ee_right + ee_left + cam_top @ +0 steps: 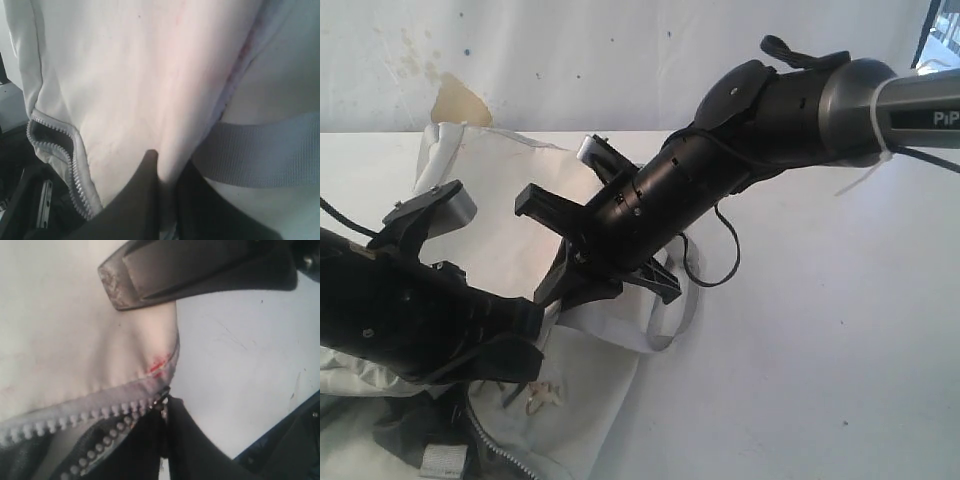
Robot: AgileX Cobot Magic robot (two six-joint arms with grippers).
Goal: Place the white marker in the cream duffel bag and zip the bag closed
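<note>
The cream duffel bag (500, 170) is seen slumped on the white table (820, 350), and both claws are fastened to it. The left gripper (166, 407) is clenched on the bag at the very end of its zipper (75, 414). From that end the two rows of teeth are seen to part, so the bag's mouth is partly open and dark lining (46, 131) is shown inside. The right gripper (165, 172) is pinched on a raised fold of the bag's side panel, just beside the grey webbing strap (260, 150) and near the open mouth. The white marker is not seen in any view; whether it is inside the bag or hidden by the arms cannot be told.

The step is judged to be a bracing of the bag so that its mouth can be worked. For this to be done well, the zipper end should be held firm as the anchor. Only the outer cloth should be taken by the right claw, and the fold should be drawn away from the zipper end so that the teeth are laid straight and taut. The strap is best left out of the pinch.
</note>
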